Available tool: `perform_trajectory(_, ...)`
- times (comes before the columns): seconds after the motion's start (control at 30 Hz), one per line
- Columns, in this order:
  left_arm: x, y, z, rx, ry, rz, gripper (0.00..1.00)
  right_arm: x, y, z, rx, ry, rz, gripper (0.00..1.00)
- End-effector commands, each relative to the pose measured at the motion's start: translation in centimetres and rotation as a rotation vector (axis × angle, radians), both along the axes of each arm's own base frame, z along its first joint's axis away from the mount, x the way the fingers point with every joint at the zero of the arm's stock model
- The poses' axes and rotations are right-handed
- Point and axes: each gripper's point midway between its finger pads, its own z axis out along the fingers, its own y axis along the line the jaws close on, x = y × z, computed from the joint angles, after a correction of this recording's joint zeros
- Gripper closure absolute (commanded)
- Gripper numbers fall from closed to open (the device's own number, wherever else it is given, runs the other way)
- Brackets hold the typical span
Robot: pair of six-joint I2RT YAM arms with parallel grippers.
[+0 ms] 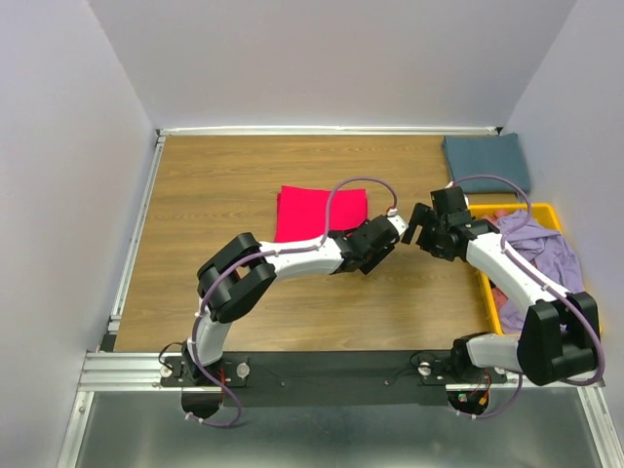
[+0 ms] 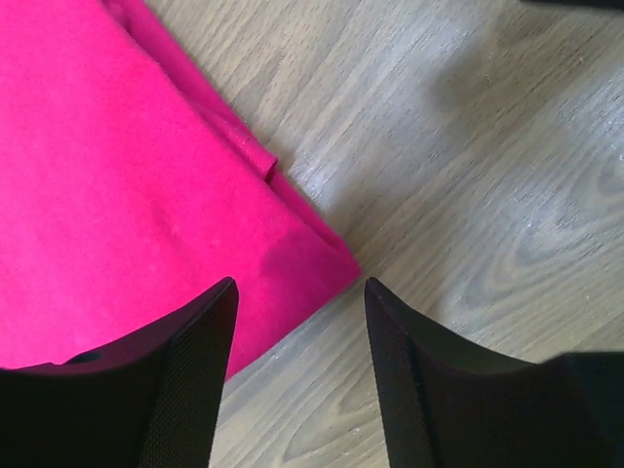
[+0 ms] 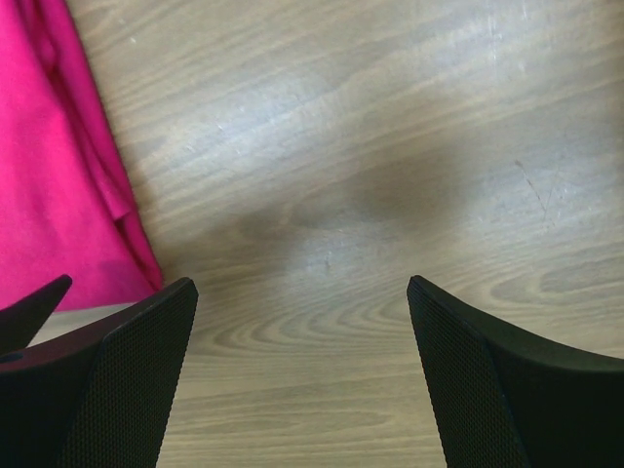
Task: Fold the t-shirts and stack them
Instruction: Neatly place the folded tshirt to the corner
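Left wrist view shows the folded crimson-pink t-shirt (image 2: 127, 195) at ten o'clock, its corner just ahead of the left gripper (image 2: 300, 292), which is spread and empty. The right gripper (image 3: 302, 288) gapes empty over the wooden table (image 3: 390, 146). The cloth looks soft, light and limp, so pinch a doubled edge, probably that corner.

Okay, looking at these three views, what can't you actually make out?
- Top view: the left arm covers the near right corner of the crimson shirt.
- Top view: the lavender shirt and right arm hide what else lies in the yellow bin.
- Wrist views: the left edge cuts off the crimson shirt.
- Top view: the blue-grey shirt is too small to count folds.
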Motion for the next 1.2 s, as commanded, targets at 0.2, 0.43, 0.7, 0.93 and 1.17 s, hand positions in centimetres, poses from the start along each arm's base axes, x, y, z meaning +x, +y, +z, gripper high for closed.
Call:
perform_trajectory(0.2, -0.4, -0.6, -1.7, 0.041, 0.037, -0.045, 0.41, -1.3, -0.3, -1.1, 0.004, 0.04, -0.027, 0.05)
perform_trajectory(0.43, -0.6, -0.2, -3.5, 0.065, 0.054, -0.044, 0.4, -1.1, -0.6, -1.5, -0.016, 0.049, -0.044, 0.04)
perform_trajectory(0.7, -0.4, 0.0, -4.7, 0.041, 0.047, -0.021, 0.61, -1.2, -1.4, -2.3, -0.056, 0.066, -0.075, 0.04)
perform_trajectory(0.93, 0.5, 0.7, -3.8, -0.003, 0.022, 0.016, 0.97, -0.8, -1.8, -2.5, -0.07, 0.071, -0.093, 0.02)
perform_trajectory(1.17, 2.1, 1.3, 1.9, -0.15, -0.029, 0.061, 1.0, 0.6, -1.3, -2.6, 0.06, 0.069, -0.13, 0.0)
